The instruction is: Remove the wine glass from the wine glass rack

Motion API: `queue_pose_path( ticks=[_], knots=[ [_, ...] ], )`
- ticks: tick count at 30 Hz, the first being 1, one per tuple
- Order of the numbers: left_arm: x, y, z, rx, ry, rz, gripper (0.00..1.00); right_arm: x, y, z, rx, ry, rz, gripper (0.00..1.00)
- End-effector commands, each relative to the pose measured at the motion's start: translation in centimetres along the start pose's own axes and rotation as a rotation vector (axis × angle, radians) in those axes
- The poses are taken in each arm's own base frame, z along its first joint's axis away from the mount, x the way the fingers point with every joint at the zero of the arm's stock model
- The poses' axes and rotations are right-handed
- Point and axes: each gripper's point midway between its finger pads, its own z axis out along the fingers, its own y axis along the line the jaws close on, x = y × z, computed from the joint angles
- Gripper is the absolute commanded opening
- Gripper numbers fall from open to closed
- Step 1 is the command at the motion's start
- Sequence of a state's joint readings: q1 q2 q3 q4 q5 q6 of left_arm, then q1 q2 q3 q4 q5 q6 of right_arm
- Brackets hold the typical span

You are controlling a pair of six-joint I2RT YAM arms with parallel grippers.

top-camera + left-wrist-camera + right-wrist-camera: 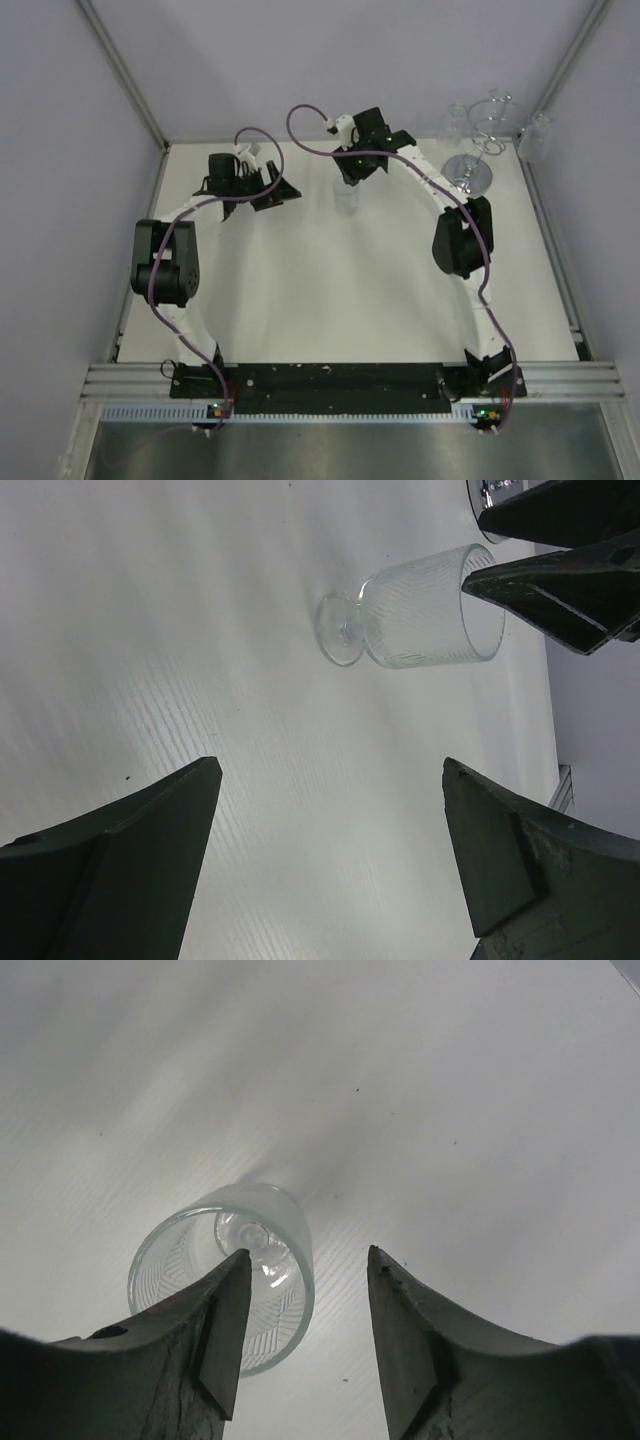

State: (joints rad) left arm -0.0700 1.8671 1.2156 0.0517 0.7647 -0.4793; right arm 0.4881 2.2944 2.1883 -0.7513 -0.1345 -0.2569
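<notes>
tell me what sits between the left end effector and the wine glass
Nothing: in the left wrist view only bare white table stretches from the left end effector to the wine glass; the top external view agrees.

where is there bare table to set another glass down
The widest bare patch is the middle of the table, bordered by the left arm, the right arm and the standing glass. The far right corner is crowded: the rack and its hanging glasses. The right gripper is right over the standing glass.
</notes>
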Motion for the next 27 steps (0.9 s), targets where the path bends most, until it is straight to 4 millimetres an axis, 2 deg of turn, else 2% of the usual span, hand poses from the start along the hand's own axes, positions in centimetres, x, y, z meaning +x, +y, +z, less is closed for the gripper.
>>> queue_pose_path(
  ticks=[1,5,6,10,18,22,27],
  knots=[
    [-2.0,-1.8,-1.0,0.026,-0.057,0.07,0.96,-3.2,-0.2,-0.7,-0.005,-0.094,0.002,0.51],
    [-2.0,-1.8,-1.0,0.026,-0.057,0.07,0.96,-3.9,0.1,-1.3,-0.024,-0.115,0.011,0.56],
    [-2.0,-1.8,-1.0,0.026,-0.057,0.07,0.96,-4.1,0.2,-1.5,-0.026,-0.122,0.013,0.61],
    [-2.0,-1.8,-1.0,0.026,-0.057,0.07,0.96,-6.0,0.1,-3.8,-0.029,-0.18,0.031,0.79],
    [-2.0,-1.8,-1.0,0.026,-0.057,0.07,0.96,-9.2,-0.4,-9.2,-0.016,-0.293,0.06,0.99],
    [-2.0,-1.8,-1.0,0.026,-0.057,0.07,0.96,-9.5,-0.2,-11.7,-0.015,-0.321,0.059,0.99],
    [-2.0,-1.8,-1.0,0.026,-0.057,0.07,0.96,-8.5,1.3,-14.1,-0.068,-0.323,0.043,0.99]
  ],
)
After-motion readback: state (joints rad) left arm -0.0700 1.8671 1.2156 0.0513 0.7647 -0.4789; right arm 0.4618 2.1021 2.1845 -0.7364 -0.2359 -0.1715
